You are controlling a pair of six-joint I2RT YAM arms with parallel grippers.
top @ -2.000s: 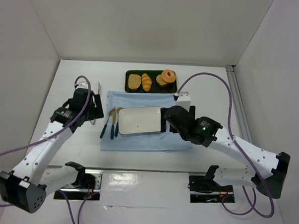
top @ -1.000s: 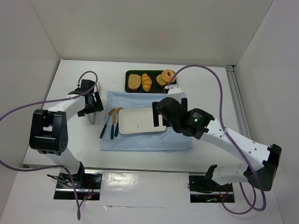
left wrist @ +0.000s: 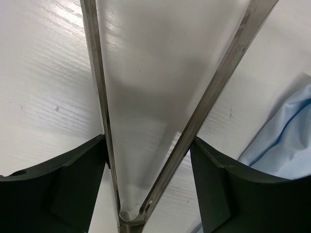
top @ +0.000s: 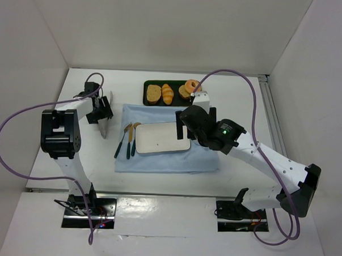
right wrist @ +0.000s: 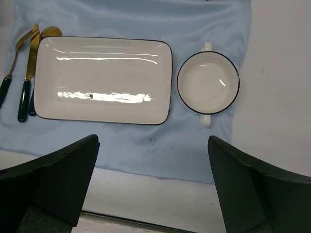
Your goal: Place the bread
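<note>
We see the bread [top: 192, 85] as a small round ring with an orange-golden glazed top, a centre hole and paler sides; it sits at the right end of the dark tray [top: 145, 86], near a croissant [top: 168, 94], beyond the far edge of the blue cloth [top: 158, 161]; the right pincer [right wrist: 153, 141] hangs over the right end of the white plate [right wrist: 102, 80], near the bread yet apart from it, its fingers spread wide with nothing between them; the left pincer [left wrist: 147, 143] is well apart, left of the cloth, its fingers pressed against both arms of the metal tongs [left wrist: 214, 87] that it holds over the table [left wrist: 43, 73].
</note>
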